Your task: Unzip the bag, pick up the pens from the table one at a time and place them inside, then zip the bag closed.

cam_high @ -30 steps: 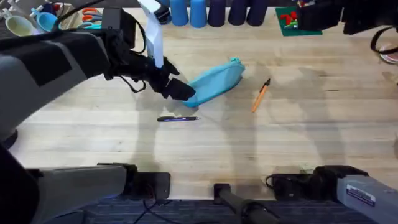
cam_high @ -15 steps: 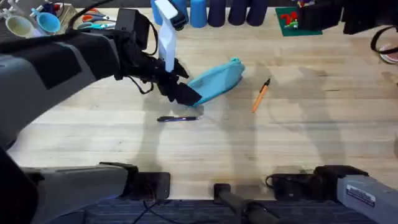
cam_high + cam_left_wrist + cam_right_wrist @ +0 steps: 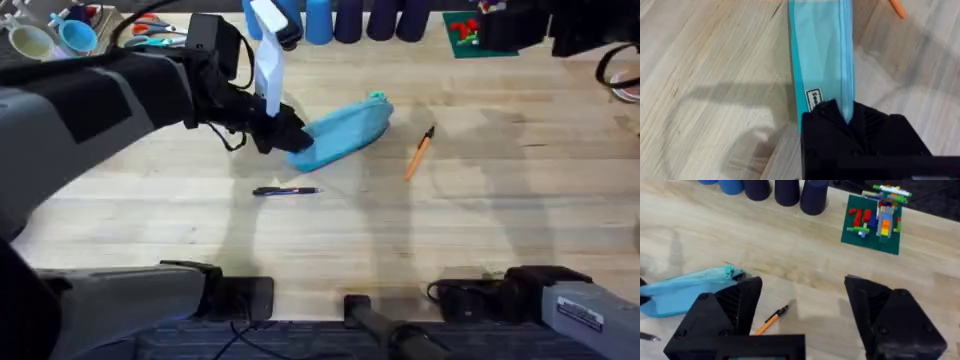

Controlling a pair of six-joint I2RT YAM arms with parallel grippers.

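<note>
From overhead, the light blue pencil pouch [image 3: 343,133] lay slanted mid-bench [image 3: 480,220], its teal pull [image 3: 377,98] at the far end. The left gripper [image 3: 290,140] was at its near end. The dark pen [image 3: 286,191] lay just in front of the pouch and the orange pen [image 3: 419,153] off to its right, so neither was packed.

In the left wrist view, the left gripper [image 3: 847,117] was closed on the pouch's [image 3: 820,45] end by a small label [image 3: 814,100]; the zipper [image 3: 843,50] looked shut, so unzipping seemed still to come.

In the right wrist view, the right gripper [image 3: 802,312] hung open above the bench, the orange pen [image 3: 771,320] between its fingers [image 3: 732,307] in the picture and the pouch [image 3: 687,292] beyond. The dark pen was cut off at the edge.
</note>
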